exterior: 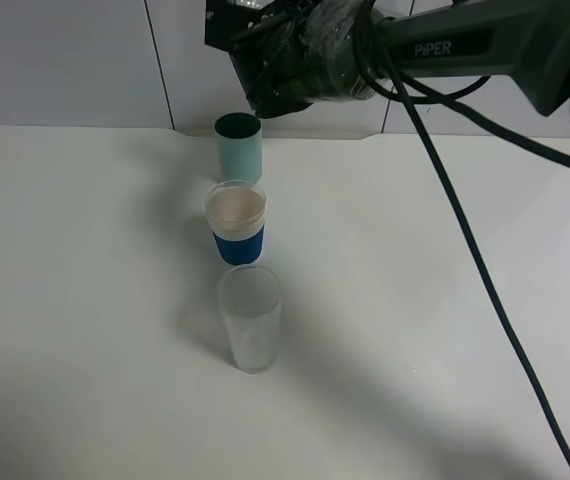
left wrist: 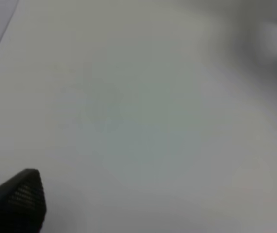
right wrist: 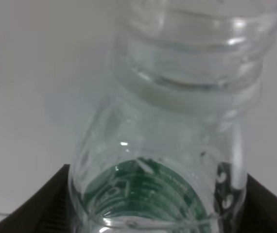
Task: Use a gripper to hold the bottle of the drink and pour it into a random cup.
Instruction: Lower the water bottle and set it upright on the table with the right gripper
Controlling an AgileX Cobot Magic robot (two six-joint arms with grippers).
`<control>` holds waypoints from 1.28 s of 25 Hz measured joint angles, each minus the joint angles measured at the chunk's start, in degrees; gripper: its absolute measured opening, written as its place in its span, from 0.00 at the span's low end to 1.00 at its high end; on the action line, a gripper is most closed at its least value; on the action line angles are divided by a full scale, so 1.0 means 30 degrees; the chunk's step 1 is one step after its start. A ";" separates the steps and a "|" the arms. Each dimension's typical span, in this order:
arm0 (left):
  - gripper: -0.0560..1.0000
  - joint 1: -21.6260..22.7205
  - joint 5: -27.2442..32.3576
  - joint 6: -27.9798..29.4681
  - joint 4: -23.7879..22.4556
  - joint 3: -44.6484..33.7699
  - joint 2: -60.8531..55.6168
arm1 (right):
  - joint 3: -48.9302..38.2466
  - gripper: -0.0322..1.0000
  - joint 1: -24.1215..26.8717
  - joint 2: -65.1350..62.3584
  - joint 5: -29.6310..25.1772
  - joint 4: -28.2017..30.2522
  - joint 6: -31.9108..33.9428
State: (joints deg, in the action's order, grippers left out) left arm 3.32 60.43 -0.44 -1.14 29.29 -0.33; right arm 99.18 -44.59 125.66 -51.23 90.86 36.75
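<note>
The small clear plastic bottle (right wrist: 177, 145), capless with a ridged threaded neck and a dark green label, sat clamped between the black jaws of the right hand (right wrist: 158, 208), droplets clinging inside its rounded shoulder. The black arm (exterior: 465, 45) marked "PiPER" stretched nearly level from the right across the back of the smooth white bench (exterior: 85, 300), its hand aloft just over the plain pale teal cylindrical cup (exterior: 238, 145), which stood in line with a white cup with a blue sleeve (exterior: 236, 225) and a tall clear glass (exterior: 250, 318). The left hand (left wrist: 153, 199) hung with its textured black fingers (left wrist: 17, 204) spread wide over bare bench
</note>
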 joint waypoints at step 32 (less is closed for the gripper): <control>0.98 0.0000 0.0000 0.0000 0.0000 0.0000 0.0000 | 0.0000 0.58 0.6000 -0.5661 0.6487 -2.6735 -1.2671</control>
State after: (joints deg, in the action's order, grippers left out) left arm 3.32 60.43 -0.44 -1.14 29.29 -0.33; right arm 99.18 -26.59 108.68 -31.77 10.66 -1.26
